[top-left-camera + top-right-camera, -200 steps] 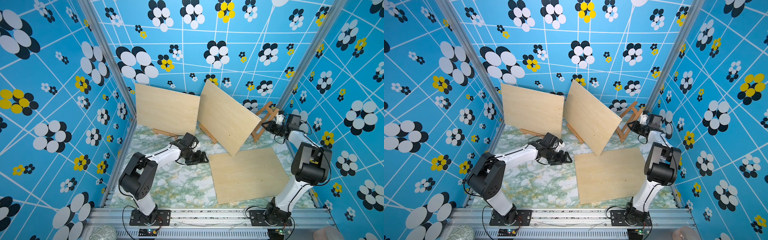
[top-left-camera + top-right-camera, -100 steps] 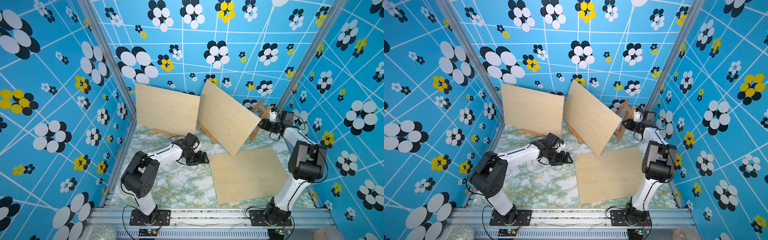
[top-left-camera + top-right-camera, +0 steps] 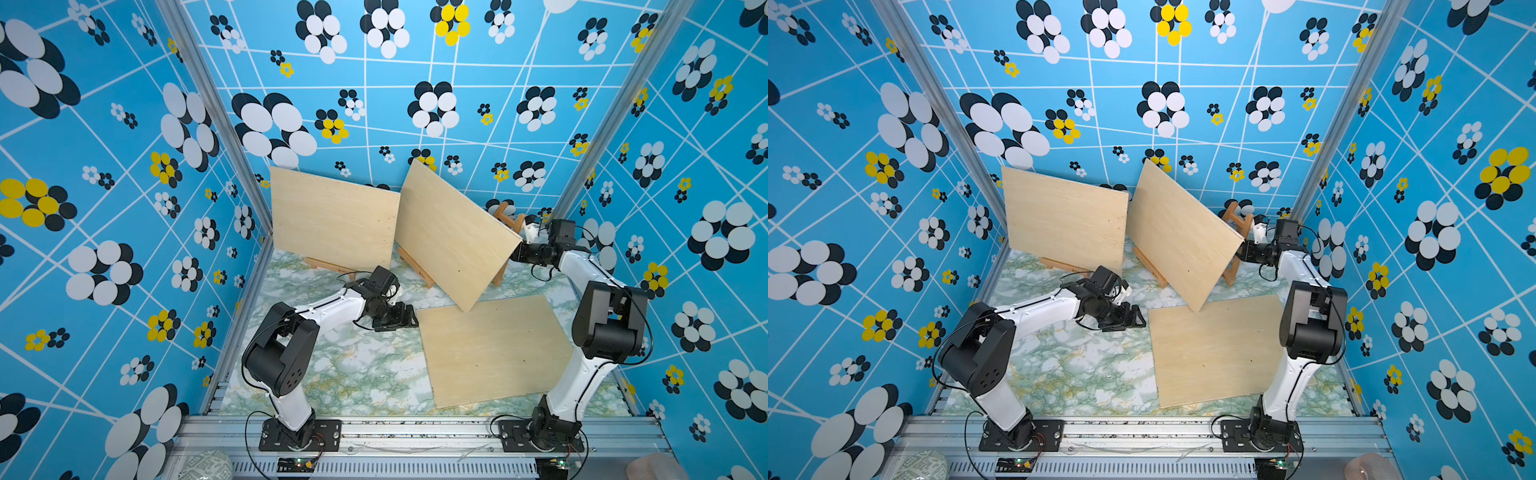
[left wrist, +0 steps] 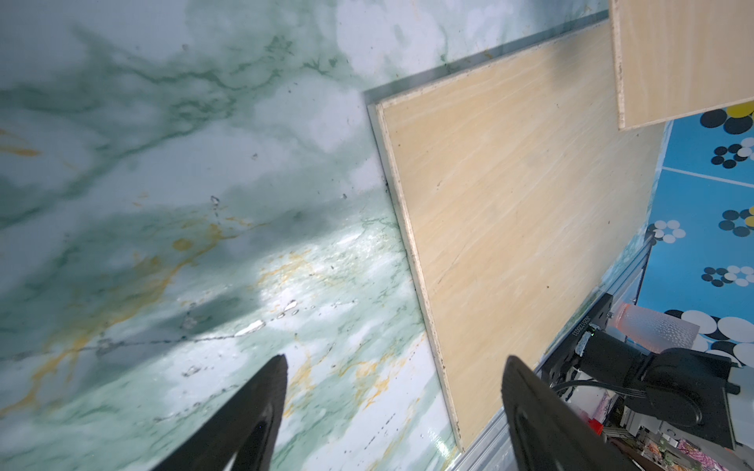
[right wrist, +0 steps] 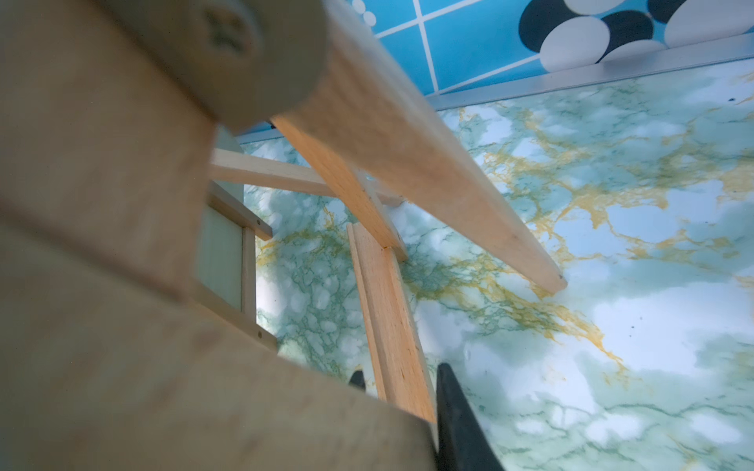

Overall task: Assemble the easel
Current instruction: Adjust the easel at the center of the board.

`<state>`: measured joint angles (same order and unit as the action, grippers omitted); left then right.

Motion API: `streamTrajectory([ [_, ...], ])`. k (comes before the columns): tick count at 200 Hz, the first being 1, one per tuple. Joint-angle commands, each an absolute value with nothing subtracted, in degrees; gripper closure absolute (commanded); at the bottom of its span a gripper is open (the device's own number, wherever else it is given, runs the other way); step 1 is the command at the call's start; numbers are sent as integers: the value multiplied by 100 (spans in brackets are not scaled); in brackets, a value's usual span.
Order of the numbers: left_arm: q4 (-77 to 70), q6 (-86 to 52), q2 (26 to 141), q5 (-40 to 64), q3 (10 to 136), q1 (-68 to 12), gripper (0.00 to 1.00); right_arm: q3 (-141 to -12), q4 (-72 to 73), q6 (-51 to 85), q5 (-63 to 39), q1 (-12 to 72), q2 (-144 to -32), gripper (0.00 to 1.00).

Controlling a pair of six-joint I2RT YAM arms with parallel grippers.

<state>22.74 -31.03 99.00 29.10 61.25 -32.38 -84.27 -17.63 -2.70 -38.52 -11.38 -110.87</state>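
At the bench's [image 3: 357,374] far right corner the right gripper [image 5: 402,381] clamps 1 easel leg [image 5: 391,310], running straight ahead of it; the left gripper [image 4: 395,363], farther off, is open.

Flat board [image 3: 494,349] lies on table [image 3: 353,374], before a tilted board [image 3: 449,237].

Free: bare desk [image 3: 353,374] before the left arm. Obstacles: flat board [image 3: 494,349] (covers the right half); propped board [image 3: 332,216] and tilted board [image 3: 449,237] across the back; easel [image 3: 509,214] behind it.
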Motion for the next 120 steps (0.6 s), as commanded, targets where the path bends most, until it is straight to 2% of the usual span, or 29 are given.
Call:
streamTrajectory([
  [1,2492,-3043,9795,2856,6196,-3261,16,-8261,-2966,-380,-3548,-1160,-11265,88],
  [32,2506,-3025,9897,2909,6351,-3265,16,-7883,-2853,-313,-3249,-1176,-11052,66],
  [52,2511,-3027,9883,2927,6381,-3274,16,-7723,-2767,-201,-3115,-1242,-10956,56],
  [120,2398,-3042,9756,2914,6190,-3251,16,-7001,-1952,922,-3086,-1588,-10113,41],
])
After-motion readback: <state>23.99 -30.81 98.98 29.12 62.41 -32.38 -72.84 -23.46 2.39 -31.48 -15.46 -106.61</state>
